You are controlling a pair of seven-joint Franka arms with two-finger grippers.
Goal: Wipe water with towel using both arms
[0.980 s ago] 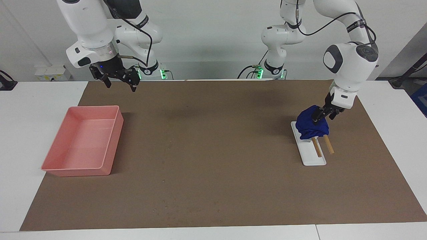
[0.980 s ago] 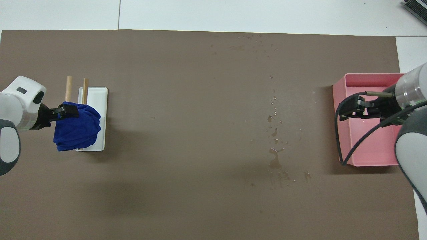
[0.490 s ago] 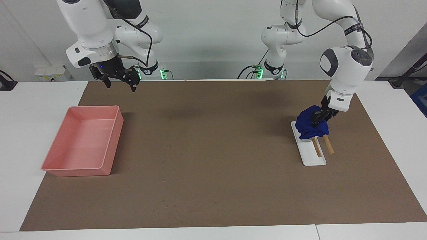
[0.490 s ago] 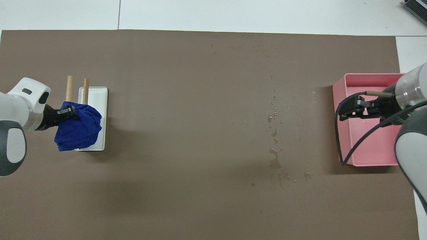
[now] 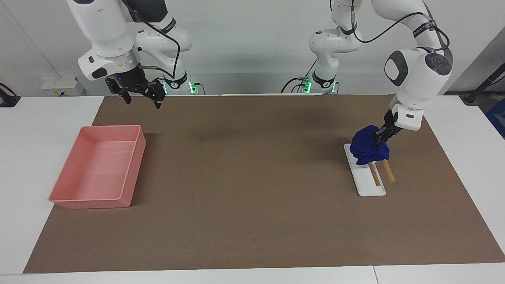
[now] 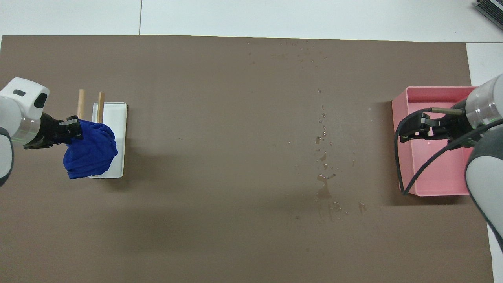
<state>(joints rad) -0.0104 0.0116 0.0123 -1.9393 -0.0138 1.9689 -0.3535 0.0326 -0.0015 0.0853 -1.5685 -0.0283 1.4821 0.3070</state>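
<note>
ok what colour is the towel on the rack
Deep blue towel; clearest in the overhead view.

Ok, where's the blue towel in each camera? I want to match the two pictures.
Facing view: the towel is toward the picture's right, draped on the white rack, with the left gripper at its edge.
Overhead view: the towel is at the picture's left, on the rack.
Shared landmark: the pink tray, at the right arm's end of the table.
</note>
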